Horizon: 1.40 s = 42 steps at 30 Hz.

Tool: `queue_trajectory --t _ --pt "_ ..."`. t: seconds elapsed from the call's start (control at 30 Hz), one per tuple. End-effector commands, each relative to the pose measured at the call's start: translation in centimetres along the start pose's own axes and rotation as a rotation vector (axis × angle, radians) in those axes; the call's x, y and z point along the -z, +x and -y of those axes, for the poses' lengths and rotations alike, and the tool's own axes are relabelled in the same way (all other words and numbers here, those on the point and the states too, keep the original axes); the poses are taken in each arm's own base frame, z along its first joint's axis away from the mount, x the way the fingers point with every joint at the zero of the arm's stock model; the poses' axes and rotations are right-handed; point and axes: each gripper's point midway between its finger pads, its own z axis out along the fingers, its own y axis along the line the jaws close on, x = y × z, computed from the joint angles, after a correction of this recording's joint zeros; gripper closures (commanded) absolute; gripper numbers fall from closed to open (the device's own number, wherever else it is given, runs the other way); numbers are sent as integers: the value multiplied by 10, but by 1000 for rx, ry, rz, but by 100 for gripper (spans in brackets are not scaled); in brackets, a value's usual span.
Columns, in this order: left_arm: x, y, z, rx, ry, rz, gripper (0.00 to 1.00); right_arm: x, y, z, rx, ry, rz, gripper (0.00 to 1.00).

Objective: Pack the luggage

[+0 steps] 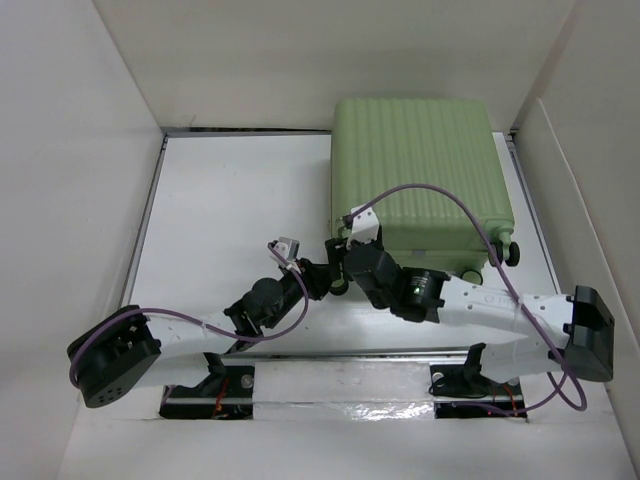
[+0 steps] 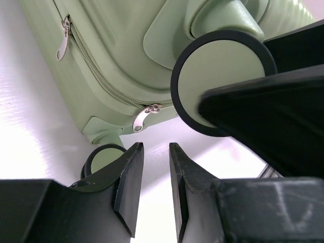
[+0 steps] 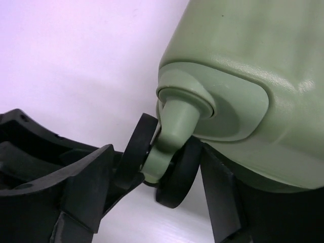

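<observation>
**Current step.** The luggage (image 1: pixel 420 170) lies flat, ribbed shell up, at the far right of the table (image 1: pixel 230 200), with its wheel end facing the arms. The shell halves are together and no lining or contents show. Both arms work at the near-left corner. Judged from this, the step is handling the closed case, either positioning it or preparing to work the zipper, and not loading.

**Gripper state.**
1. Right gripper (image 3: pixel 157 157): the fingers straddle the twin caster wheel (image 3: pixel 134 149) of that corner, 1 pad against each outer disc. It appears to be pinching the caster.
2. Left gripper (image 2: pixel 156 149): the fingers are partly open with a clear gap between them, and they hold nothing. It sits low, just beside the case.

**Next move.** A zipper pull (image 2: pixel 143 117) hangs near and beyond the left fingertips, and a second zipper pull (image 2: pixel 63 38) lies further along the track. The teeth between the 2 pulls look meshed, though this cannot be confirmed. Taking the near pull would require the left fingers to advance.

**Obstructions.**
- The right finger and the caster crowd the right side of the left wrist view, so clearance between the arms is small.
- A second wheel (image 2: pixel 104 157) sits just left of the left fingers.
- The white enclosure walls (image 1: pixel 250 60) stand close behind and to the right of the case, limiting room to swing it.
</observation>
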Motion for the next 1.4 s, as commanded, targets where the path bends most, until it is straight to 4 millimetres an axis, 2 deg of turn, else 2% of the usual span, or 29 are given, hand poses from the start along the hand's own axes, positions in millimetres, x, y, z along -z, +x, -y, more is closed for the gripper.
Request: queue_trajectory --t 0.0,0.17,0.2,0.23,0.27,0.4,0.43,0.47,0.63,0.73,0.77,0.97,1.17,1.27,1.3,1.37 --pt "-1 -10 9 23 37 38 77 -6 -16 -4 -19 28 23 30" --pt "-4 -10 16 16 55 31 77 -6 -7 5 34 70 -12 34" --pt "-6 -8 16 13 54 25 76 -6 -9 6 43 71 -11 42" --pt "-8 -8 17 8 55 24 76 -5 -10 7 67 74 -12 56" --pt "-10 -9 18 6 57 27 76 -4 -10 12 94 95 -21 58" --pt "-17 -4 18 -10 48 22 76 -1 -32 18 217 148 -34 59" --pt "-18 -6 19 -12 48 28 76 0 -33 17 249 155 -44 59" --pt "-20 -8 21 -10 51 38 76 1 -32 25 294 195 -65 59" --pt "-30 -17 25 -14 54 86 76 -2 -32 13 392 197 -115 61" --pt "-38 -14 27 -43 41 103 76 -5 -31 -1 365 122 -107 65" --pt "-40 -19 27 -46 33 122 76 -6 -35 -4 354 117 -91 65" --pt "-55 -16 15 -71 -44 137 79 1 -43 -14 295 17 -44 68" --pt "-46 -14 2 -74 -87 137 79 4 -45 -11 298 17 -32 68" --pt "-42 -7 -5 -74 -109 113 72 3 -44 -12 299 10 -31 68" --pt "-42 -4 -7 -78 -113 104 63 3 -44 -14 298 4 -32 68" --pt "-47 -1 -7 -99 -121 88 59 2 -45 -15 296 0 -27 68"
